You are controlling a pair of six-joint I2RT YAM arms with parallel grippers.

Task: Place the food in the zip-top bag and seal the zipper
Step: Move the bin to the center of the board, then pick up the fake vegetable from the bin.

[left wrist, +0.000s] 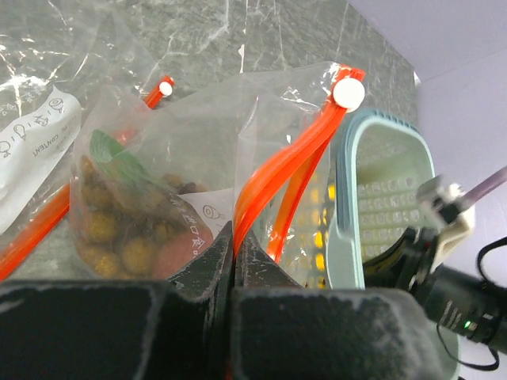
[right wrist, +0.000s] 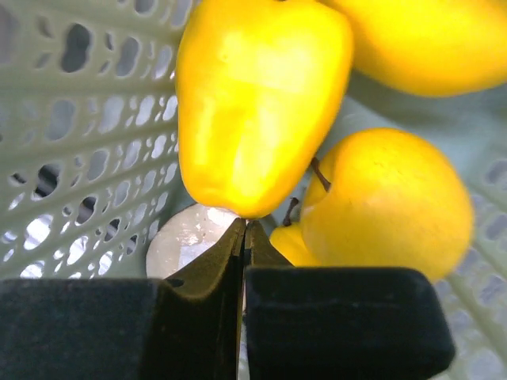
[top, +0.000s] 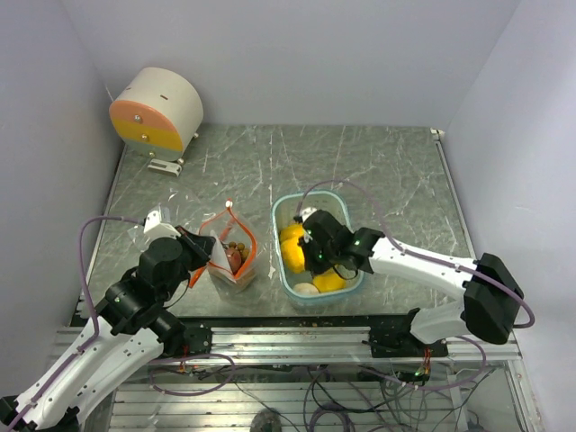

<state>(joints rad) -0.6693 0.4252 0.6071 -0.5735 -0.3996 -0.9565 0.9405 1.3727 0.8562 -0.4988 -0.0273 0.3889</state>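
The clear zip-top bag (top: 230,255) with an orange zipper (left wrist: 277,174) stands open left of the basket. It holds a bunch of small brown fruits (left wrist: 119,229) and a reddish round fruit (left wrist: 178,255). My left gripper (top: 207,256) is shut on the near orange zipper strip (left wrist: 235,237). Four yellow fruits lie in the teal basket (top: 286,209): one (right wrist: 261,103) just above my jaw tips, one (right wrist: 388,206) to the right, one (right wrist: 428,39) at the top, one mostly hidden. My right gripper (right wrist: 244,227) is down in the basket, shut and empty, its tips touching the nearest yellow fruit's underside.
A white round object (right wrist: 186,237) lies on the basket floor by my right jaws. A second flat clear bag with a white label (left wrist: 36,134) lies left of the open bag. A round white and orange device (top: 157,112) stands at the back left.
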